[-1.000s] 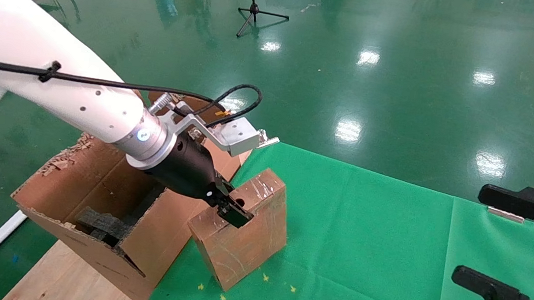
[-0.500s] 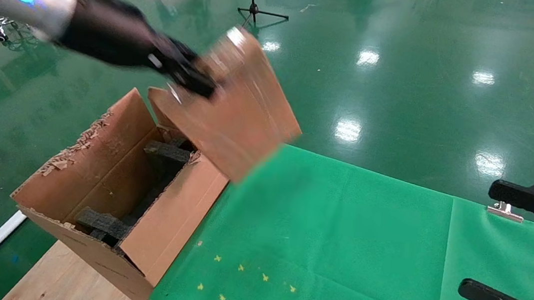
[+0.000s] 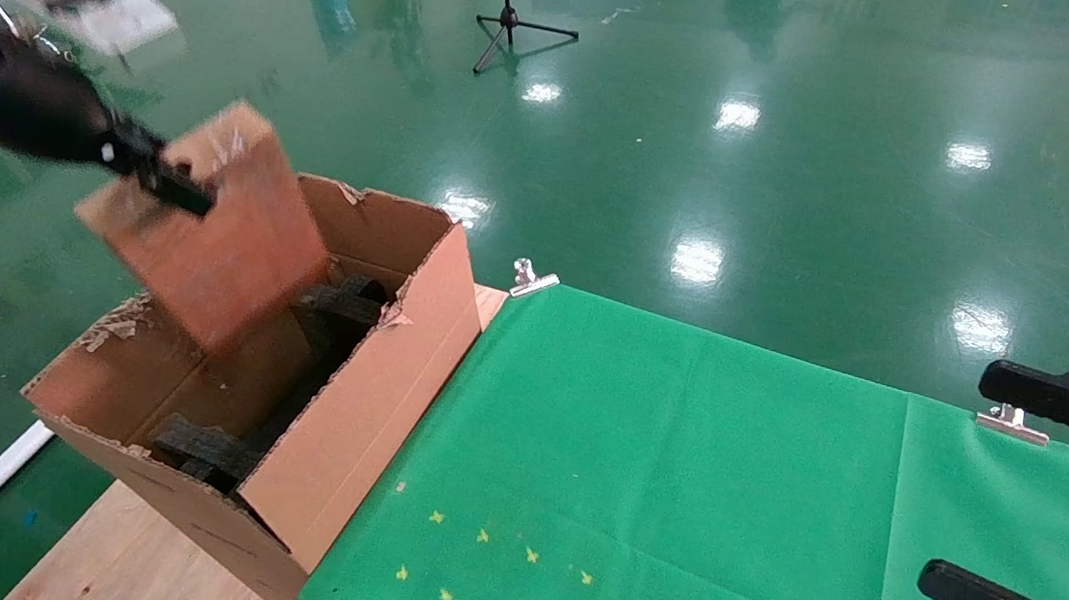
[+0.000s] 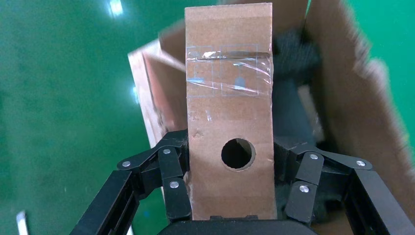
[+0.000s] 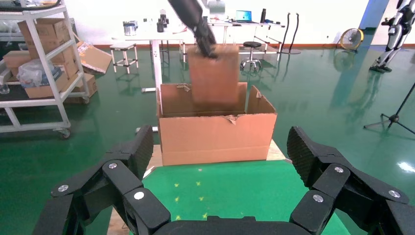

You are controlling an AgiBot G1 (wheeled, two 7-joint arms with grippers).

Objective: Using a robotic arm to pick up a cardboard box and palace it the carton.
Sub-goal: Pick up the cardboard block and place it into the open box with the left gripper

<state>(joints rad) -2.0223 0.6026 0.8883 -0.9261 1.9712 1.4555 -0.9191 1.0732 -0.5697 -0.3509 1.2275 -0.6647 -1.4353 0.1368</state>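
Observation:
My left gripper (image 3: pixel 167 188) is shut on the cardboard box (image 3: pixel 220 229), a reddish-brown taped box with a round hole (image 4: pixel 237 153). It holds the box tilted in the air, over the open top of the carton (image 3: pixel 347 440). In the left wrist view the box (image 4: pixel 228 98) sits between both fingers, with the carton's inside and black foam behind it. The right wrist view shows the box (image 5: pixel 214 78) hanging above the carton (image 5: pixel 215 137). My right gripper (image 3: pixel 1044 509) is open and empty at the right edge of the green cloth.
Black foam blocks (image 3: pixel 205 449) lie inside the carton. The carton stands on a wooden board (image 3: pixel 123 555) beside the green cloth (image 3: pixel 673 497). Metal clips (image 3: pixel 532 280) hold the cloth's far edge. A tripod (image 3: pixel 511 21) stands on the floor beyond.
My left gripper lifted the box off the green cloth, swung it up and to the left, and now holds it lower, over the carton's opening. The right gripper has barely moved.

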